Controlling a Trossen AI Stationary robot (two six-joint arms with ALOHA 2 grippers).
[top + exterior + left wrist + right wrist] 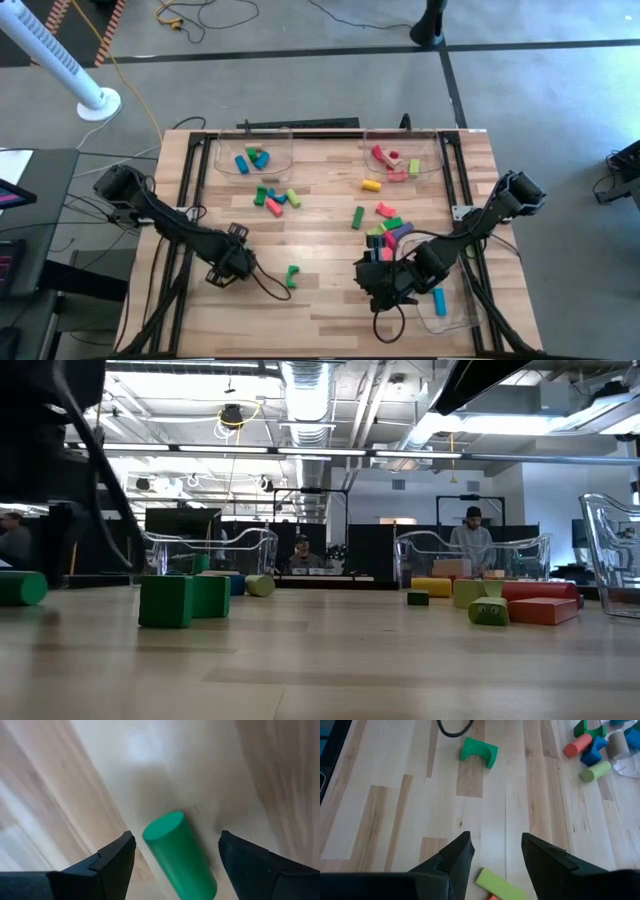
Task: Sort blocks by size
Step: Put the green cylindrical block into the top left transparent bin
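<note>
Blocks are only partly sorted: a few sit in the far-left tray [250,150] and the far-right tray [405,155], one blue bar lies in the near-right tray [445,310], and the rest are loose on the table [320,300], in a cluster left of centre [275,197] and a denser pile [388,235] on the right.

Your left gripper [172,860] hangs low over the near-left table with its fingers spread wide and a green cylinder [180,852] lying between them, untouched on either side as far as the wrist view shows. The right gripper [495,852] sits near the front, just beside the pile, fingers apart and empty, a yellow-green bar [500,887] just beyond its tips.

Risks for you to watch:
- The cylinder lies slantwise across the gap. If the fingers close on its curved side, it could roll or squirt out.
- Descend too far and the tips could scrape the wood.
- A green arch block [292,275] sits near the left gripper; a wide swing could knock it.
- The right arm hovers close to the pile, so any drift may scatter pieces.
</note>
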